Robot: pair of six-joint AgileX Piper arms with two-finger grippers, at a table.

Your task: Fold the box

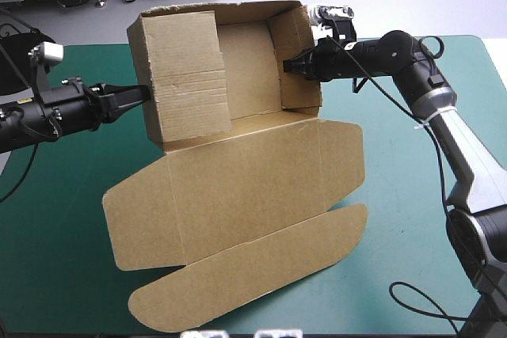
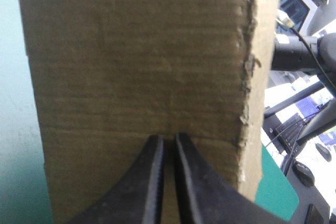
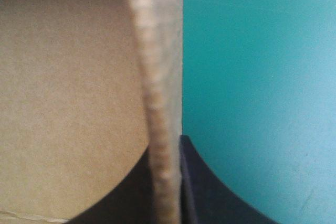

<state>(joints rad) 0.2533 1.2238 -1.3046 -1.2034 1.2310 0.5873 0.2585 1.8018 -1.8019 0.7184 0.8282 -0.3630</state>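
The brown box [image 1: 249,69] stands with its tray tipped up at the far side of the table, walls raised, and its lid [image 1: 245,187] lying flat toward the near edge. My left gripper [image 1: 145,91] comes in level from the left. Its black fingers are together, tips against the outer face of the left wall [image 2: 142,51], which fills the view ahead of the gripper [image 2: 168,139]. My right gripper [image 1: 290,64] is shut on the right wall. That wall's edge [image 3: 157,77] runs between the two fingers of the gripper [image 3: 167,169].
The lid's long rounded front flap [image 1: 253,275] and two side flaps lie spread on the teal-green cover [image 1: 412,219], reaching close to the near edge. Bare cover lies to the right of the box and at the near left.
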